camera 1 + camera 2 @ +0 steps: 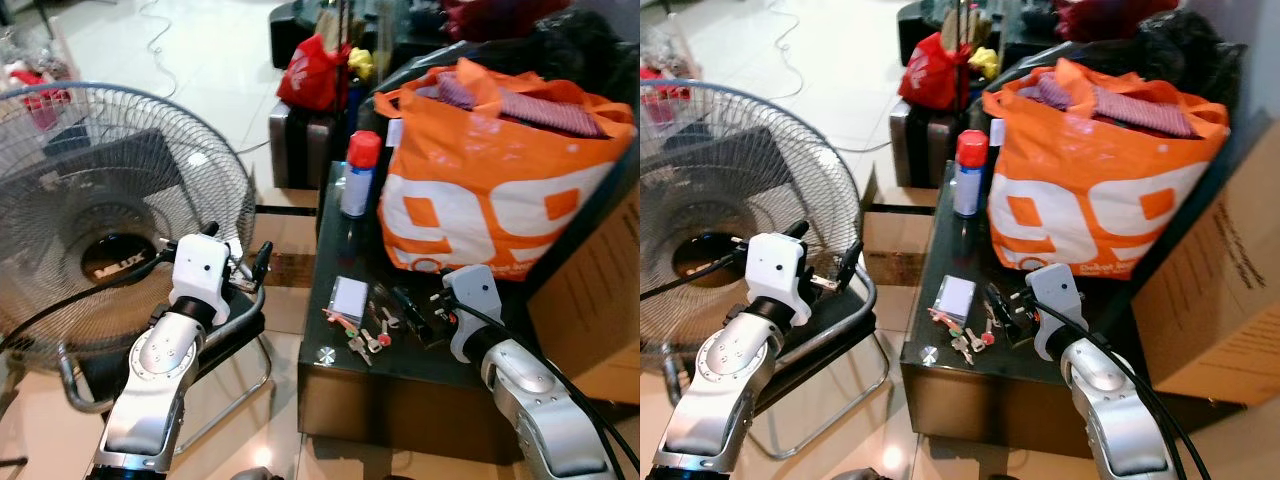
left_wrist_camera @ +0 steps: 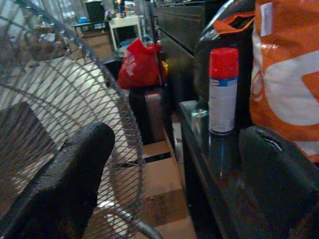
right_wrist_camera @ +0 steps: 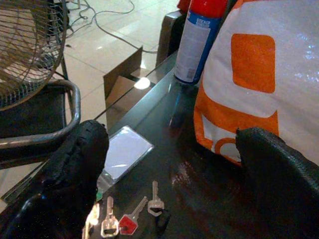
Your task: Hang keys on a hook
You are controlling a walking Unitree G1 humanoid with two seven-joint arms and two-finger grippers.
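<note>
My right gripper (image 3: 169, 164) fingers wide apart just above the keys (image 3: 130, 215) on the dark table (image 1: 350, 375), my left gripper (image 2: 174, 164) open too, beside the fan (image 1: 110, 200)

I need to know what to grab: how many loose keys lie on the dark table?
4 can be made out: a red-headed key, a silver key beside it, another silver key on its other side, and one more at the edge of the fingers. More may hide behind the right pincer fingers.

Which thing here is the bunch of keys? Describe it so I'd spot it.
Find the big orange bag on the dark table. In front of it, beside a small white card, lie the keys: small silver blades, one with a red head.
</note>
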